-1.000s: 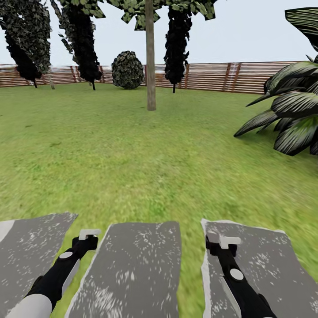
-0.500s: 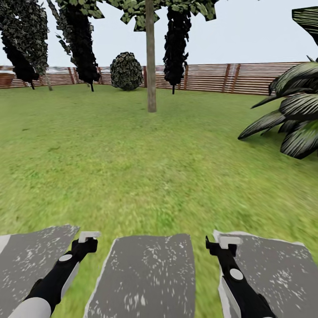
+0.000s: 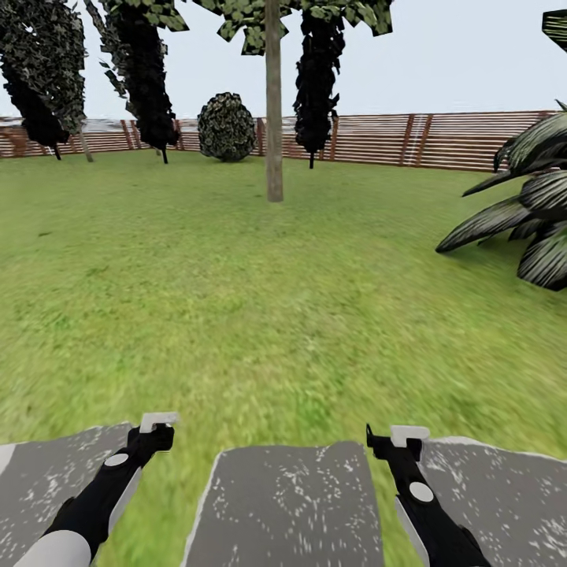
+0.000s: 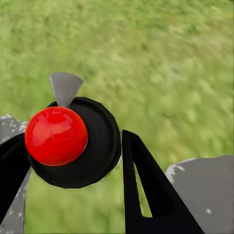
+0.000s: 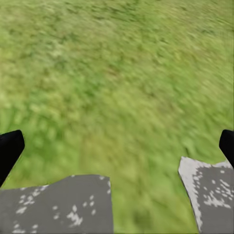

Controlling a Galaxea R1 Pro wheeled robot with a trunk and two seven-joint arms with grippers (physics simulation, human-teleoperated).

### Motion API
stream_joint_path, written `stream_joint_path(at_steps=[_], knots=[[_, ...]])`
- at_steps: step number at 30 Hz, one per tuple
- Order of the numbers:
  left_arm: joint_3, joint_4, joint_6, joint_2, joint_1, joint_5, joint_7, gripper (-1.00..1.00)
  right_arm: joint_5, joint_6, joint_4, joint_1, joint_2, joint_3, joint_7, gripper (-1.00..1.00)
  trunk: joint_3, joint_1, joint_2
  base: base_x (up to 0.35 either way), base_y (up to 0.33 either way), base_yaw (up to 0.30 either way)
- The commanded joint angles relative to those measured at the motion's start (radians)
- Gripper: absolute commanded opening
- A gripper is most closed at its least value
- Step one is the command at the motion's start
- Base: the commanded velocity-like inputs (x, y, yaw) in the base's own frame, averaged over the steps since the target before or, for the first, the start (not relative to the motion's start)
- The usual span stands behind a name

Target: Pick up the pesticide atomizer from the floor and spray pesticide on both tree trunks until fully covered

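Fingers (image 4: 146, 195) of my left gripper (image 3: 157, 424) press on either side of a round black cap with a glossy red dome and a grey fan-shaped nozzle. I take this for the pesticide atomizer (image 4: 73, 141) seen end-on and gripped. My right gripper's fingers (image 5: 9, 148) stand wide apart, holding nothing, over blurry grass (image 3: 236, 276) and speckled grey stepping stones (image 3: 283, 504). One tree trunk (image 3: 273, 118), smooth, upright and grey-brown, lies dead ahead and well apart, about midway between both arms.
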Motion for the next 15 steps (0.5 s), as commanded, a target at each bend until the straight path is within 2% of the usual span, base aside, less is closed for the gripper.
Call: stream_joint_path(at_steps=[1,8,12,15], knots=[[0.000,0.000,0.000,0.000,0.000,0.000,0.000,-1.00,0.000,0.000,0.003,0.000,0.000,0.000,0.000,1.00,0.000,0.000,0.000,0.284,0.218,0.000],[-0.001,-0.001,0.000,0.000,0.001,0.000,0.000,-1.00,0.000,0.000,0.007,0.000,0.000,0.000,0.001,1.00,0.000,0.000,0.000,0.310,0.154,0.000],[-0.001,-0.001,0.000,0.000,0.001,0.000,0.000,-1.00,0.000,0.000,0.007,0.000,-0.001,0.000,0.001,1.00,0.000,0.000,0.000,0.335,0.043,-0.005],[0.000,0.000,0.000,0.000,0.001,0.000,0.000,-1.00,0.000,0.000,0.007,0.000,-0.001,0.000,0.001,1.00,0.001,0.000,0.000,0.338,0.009,-0.114]])
